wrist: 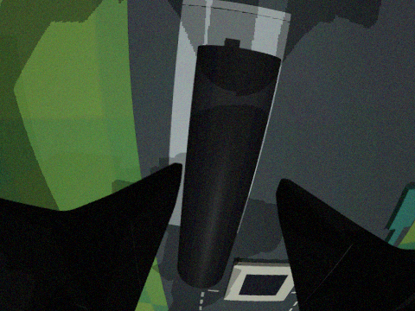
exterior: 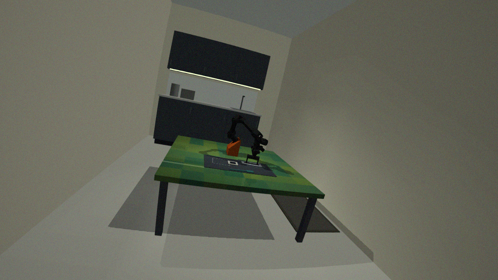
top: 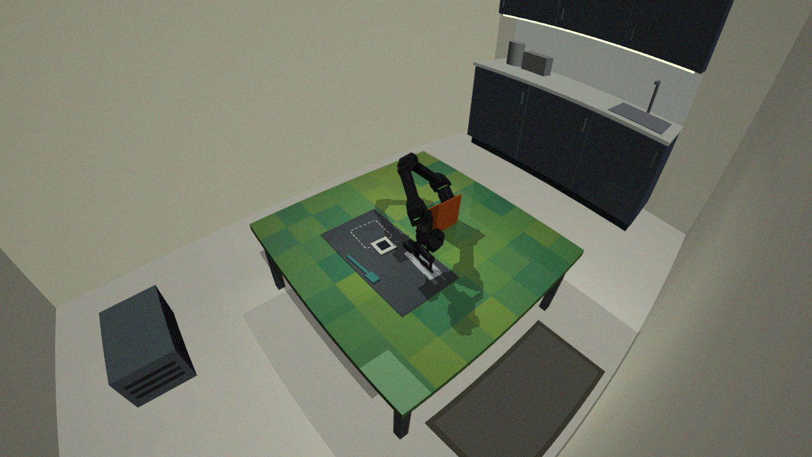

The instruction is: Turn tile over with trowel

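The trowel point(top: 419, 266) point(exterior: 248, 163) point(wrist: 175, 130) lies on the dark mat point(top: 400, 295), its pale flat blade down and its raised black handle up. My gripper point(top: 419, 250) point(exterior: 255, 156) point(wrist: 231, 179) is low over it, open, with one finger on each side of the handle. A gap shows at the right finger in the wrist view. The tile point(top: 383, 245) point(exterior: 232, 162) point(wrist: 264, 285) lies flat, its dark square mark facing up. It overlaps one side of the dashed outline point(top: 363, 225) point(wrist: 201, 298). Part of the blade is hidden under the handle.
A teal spatula-shaped tool point(top: 372, 276) point(exterior: 242, 170) point(wrist: 402, 212) lies along the mat's edge, across from the trowel. An orange upright block point(top: 445, 212) point(exterior: 233, 147) stands by the arm's base, behind the trowel. The table point(top: 420, 364) is patterned in green.
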{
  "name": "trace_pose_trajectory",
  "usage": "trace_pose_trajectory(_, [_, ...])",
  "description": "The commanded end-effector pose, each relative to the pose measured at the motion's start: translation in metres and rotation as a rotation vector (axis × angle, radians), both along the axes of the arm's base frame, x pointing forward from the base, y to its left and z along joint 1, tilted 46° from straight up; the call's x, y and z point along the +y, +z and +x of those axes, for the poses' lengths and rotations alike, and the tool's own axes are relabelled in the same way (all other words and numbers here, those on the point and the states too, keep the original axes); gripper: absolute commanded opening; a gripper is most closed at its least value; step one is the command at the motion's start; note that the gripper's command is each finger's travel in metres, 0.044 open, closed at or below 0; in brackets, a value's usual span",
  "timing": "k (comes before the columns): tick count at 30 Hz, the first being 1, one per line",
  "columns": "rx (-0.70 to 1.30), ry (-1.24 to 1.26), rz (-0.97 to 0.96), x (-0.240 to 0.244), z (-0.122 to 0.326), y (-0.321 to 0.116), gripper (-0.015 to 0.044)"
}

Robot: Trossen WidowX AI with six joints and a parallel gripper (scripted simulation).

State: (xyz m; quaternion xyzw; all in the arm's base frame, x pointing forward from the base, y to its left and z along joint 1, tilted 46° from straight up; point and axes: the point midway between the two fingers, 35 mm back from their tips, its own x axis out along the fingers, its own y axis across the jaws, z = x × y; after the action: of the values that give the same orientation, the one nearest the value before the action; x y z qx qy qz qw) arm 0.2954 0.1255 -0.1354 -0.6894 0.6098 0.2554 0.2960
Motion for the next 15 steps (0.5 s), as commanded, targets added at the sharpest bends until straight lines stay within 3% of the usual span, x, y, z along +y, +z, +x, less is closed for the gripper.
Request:
trace_pose_trajectory(1, [0.007, 0.002, -0.008, -0.003, -0.0017, -0.0019, 0.0223])
trace_pose_trajectory(15, [0.007, 0.002, -0.008, -0.003, -0.0017, -0.0019, 0.013])
